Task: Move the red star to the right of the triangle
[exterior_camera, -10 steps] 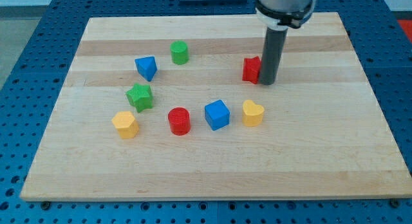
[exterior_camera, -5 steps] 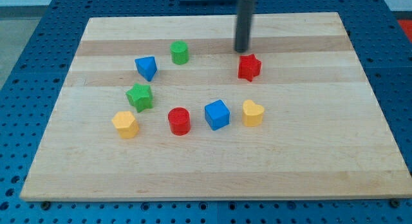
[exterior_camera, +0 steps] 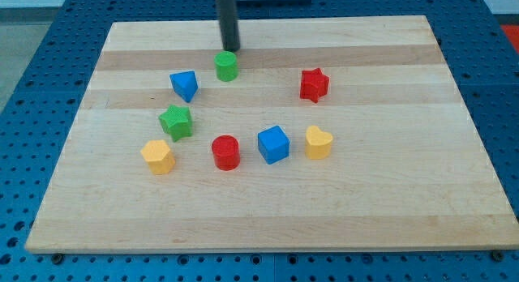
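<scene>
The red star point(exterior_camera: 314, 84) lies on the wooden board point(exterior_camera: 389, 193), right of centre toward the view's top. The blue triangle point(exterior_camera: 185, 85) lies far to its left. My tip point(exterior_camera: 231, 49) is near the view's top, just above the green cylinder point(exterior_camera: 226, 66), well left of the red star and up-right of the triangle. It touches neither of them.
A green star point(exterior_camera: 176, 121), a yellow block point(exterior_camera: 157, 156), a red cylinder point(exterior_camera: 225, 151), a blue cube point(exterior_camera: 273, 144) and a yellow heart point(exterior_camera: 319, 142) form an arc across the board's middle. Blue perforated table point(exterior_camera: 32, 87) surrounds the board.
My tip has left the red star's right side and swept up and leftward to above the green cylinder. The red star shifted slightly left early on and now rests still.
</scene>
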